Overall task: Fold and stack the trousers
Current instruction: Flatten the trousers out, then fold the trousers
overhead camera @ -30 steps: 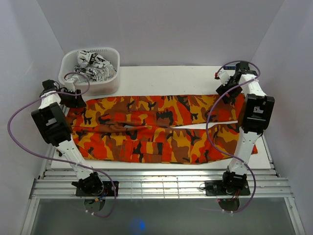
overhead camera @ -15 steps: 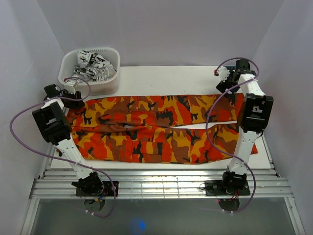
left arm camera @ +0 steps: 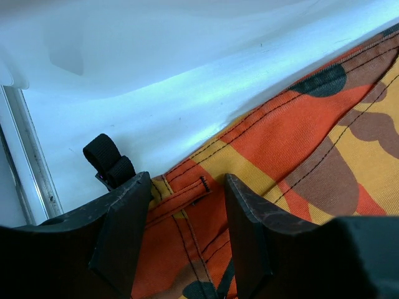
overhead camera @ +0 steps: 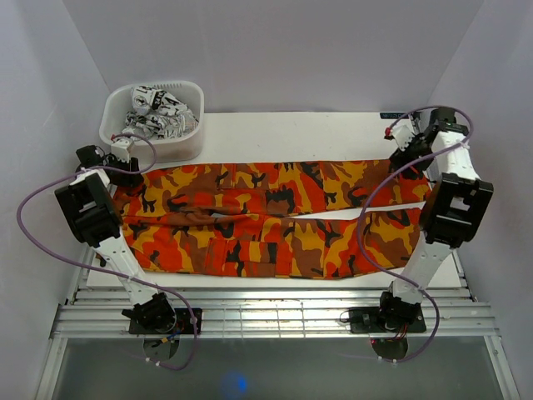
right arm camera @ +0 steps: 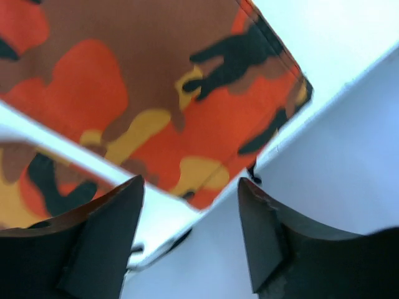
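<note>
Two sets of jaws, both spread apart: we've got the orange camouflage cloth trousers [overhead camera: 266, 221] flat on the white counter [overhead camera: 291, 129], long axis left-right, left jaws at the far waistband corner [left arm camera: 187, 187], right jaws nearing the far hem corner [right arm camera: 290, 87].

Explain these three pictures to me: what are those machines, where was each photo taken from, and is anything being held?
Those are two robot arms bolted at the table's near edge. The wide picture looks down from above and behind them; the two close-ups come from cameras on their wrists, so the dark shapes at the bottom are each arm's own fingers. Orange camouflage trousers lie spread flat. A white basket at the back left holds a black-and-white garment. The left gripper is open over the waistband corner, the right gripper open by a leg hem. Nothing is held.
</note>
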Controlling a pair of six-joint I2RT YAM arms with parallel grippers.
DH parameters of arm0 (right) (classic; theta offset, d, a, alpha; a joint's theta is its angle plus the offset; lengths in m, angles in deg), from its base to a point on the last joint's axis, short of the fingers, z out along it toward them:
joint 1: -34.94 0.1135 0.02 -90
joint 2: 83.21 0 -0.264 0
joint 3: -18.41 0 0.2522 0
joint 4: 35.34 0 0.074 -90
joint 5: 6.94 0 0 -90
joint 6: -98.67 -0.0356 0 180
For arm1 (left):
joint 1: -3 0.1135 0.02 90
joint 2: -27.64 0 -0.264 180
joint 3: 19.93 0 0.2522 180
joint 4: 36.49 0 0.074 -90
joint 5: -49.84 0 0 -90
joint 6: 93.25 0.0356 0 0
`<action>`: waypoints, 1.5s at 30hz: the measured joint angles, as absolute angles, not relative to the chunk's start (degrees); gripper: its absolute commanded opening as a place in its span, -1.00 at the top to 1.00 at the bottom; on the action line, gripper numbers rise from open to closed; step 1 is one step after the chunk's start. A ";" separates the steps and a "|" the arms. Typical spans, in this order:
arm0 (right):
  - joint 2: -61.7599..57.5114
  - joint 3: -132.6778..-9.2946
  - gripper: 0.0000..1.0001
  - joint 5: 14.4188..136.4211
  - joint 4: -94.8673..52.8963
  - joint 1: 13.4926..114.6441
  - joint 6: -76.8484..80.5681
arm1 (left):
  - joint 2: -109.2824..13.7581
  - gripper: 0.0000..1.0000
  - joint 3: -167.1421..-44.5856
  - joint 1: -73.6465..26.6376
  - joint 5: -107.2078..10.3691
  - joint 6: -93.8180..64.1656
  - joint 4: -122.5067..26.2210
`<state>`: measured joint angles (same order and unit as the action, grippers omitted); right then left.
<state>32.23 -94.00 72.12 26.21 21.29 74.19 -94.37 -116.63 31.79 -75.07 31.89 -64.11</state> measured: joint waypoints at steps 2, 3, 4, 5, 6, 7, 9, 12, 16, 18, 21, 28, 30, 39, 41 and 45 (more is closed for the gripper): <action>26.64 -91.16 -0.16 71.68 27.89 20.07 75.28 | -94.37 -0.23 -116.63 31.79 -75.10 31.89 -64.11; 23.80 -89.00 -0.11 71.73 28.77 19.76 75.96 | -94.37 -0.23 -116.63 31.79 -75.10 31.89 -64.11; 21.50 -86.66 -0.01 71.95 29.84 19.67 76.75 | -94.37 -0.23 -116.63 31.79 -75.07 31.89 -64.11; 20.06 -84.34 0.03 72.14 30.62 19.74 77.40 | -94.37 -0.23 -116.63 31.79 -75.07 31.89 -64.11; 19.40 -81.85 0.05 72.41 31.02 19.91 77.93 | -94.37 -0.23 -116.63 31.79 -75.05 31.87 -64.11; 19.69 -79.56 0.10 72.73 31.50 19.96 78.17 | -94.37 -0.23 -116.63 31.79 -75.05 31.87 -64.11; 22.27 -75.12 0.12 73.52 31.67 20.20 78.32 | -94.33 -0.23 -116.61 31.79 -75.05 31.89 -64.11; 25.76 -69.81 0.14 74.81 31.19 20.22 78.26 | -94.28 -0.23 -116.61 31.79 -75.05 31.89 -64.16; 24.21 -66.97 0.17 76.80 28.07 20.26 77.99 | -94.18 -0.23 -116.61 31.79 -74.97 31.91 -64.40; 22.68 -64.67 0.19 78.74 25.38 19.94 77.88 | -94.18 -0.23 -116.61 31.79 -74.83 31.93 -64.44; 21.48 -62.64 0.21 82.57 22.87 18.08 77.91 | -94.15 -0.22 -116.61 31.79 -74.59 32.30 -64.62; 23.84 -69.28 -0.14 85.13 23.81 13.23 77.80 | -94.07 -0.19 -116.61 31.84 -74.09 34.34 -65.23; 26.66 -78.38 -0.14 82.98 25.40 14.19 76.68 | -94.07 -0.16 -116.63 31.88 -74.22 35.17 -65.47; 41.26 -108.23 -0.06 77.24 18.14 23.52 70.65 | -93.76 -0.10 -116.61 32.18 -75.03 37.96 -67.04; 45.17 -109.04 -0.04 77.32 16.44 25.58 69.88 | -93.72 -0.10 -116.59 32.18 -75.14 38.34 -67.20; 50.13 -105.74 -0.03 77.52 14.19 28.96 68.99 | -93.56 -0.09 -116.57 32.18 -75.14 38.90 -67.70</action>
